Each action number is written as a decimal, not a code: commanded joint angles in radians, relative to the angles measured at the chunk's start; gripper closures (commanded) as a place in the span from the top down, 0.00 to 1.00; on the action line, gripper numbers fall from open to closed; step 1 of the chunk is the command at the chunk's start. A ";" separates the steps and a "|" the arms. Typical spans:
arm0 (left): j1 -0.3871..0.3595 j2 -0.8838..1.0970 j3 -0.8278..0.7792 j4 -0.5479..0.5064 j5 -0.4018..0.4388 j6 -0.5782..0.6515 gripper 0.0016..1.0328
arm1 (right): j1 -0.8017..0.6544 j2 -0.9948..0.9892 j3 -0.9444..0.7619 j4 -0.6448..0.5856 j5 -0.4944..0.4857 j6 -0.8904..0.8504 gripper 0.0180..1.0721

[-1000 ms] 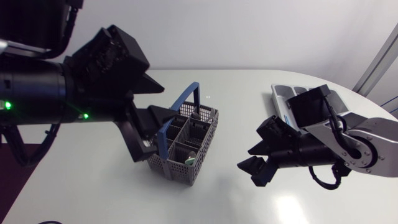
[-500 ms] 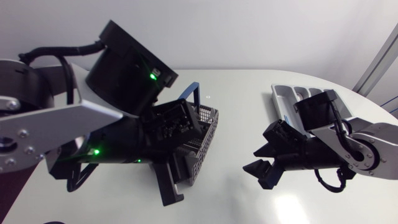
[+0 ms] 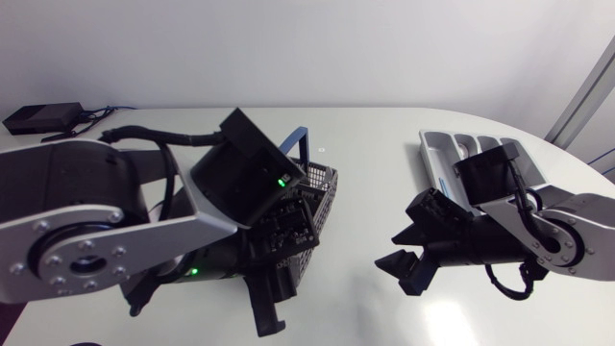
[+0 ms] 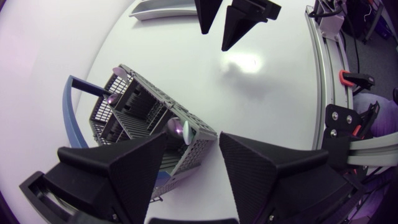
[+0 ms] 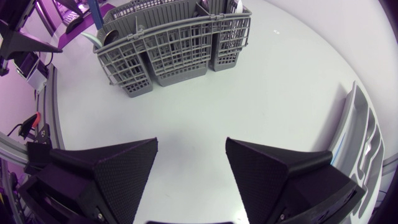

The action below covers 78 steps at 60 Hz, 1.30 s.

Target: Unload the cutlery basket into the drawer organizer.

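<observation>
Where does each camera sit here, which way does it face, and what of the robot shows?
Head view: fixed above the table, looking down; left arm over the cutlery basket, right arm partly covering the drawer organizer.
Left wrist view: on the left arm, looking down at the basket; own jaws open, the right arm's ahead.
Right wrist view: on the right arm, looking across the table at the basket; own jaws open.
Both wrist views share basket and organizer.
</observation>
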 commanded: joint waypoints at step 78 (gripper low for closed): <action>-0.033 0.008 -0.102 0.192 -0.145 0.108 0.03 | 0.010 0.016 -0.049 0.033 -0.003 -0.017 0.76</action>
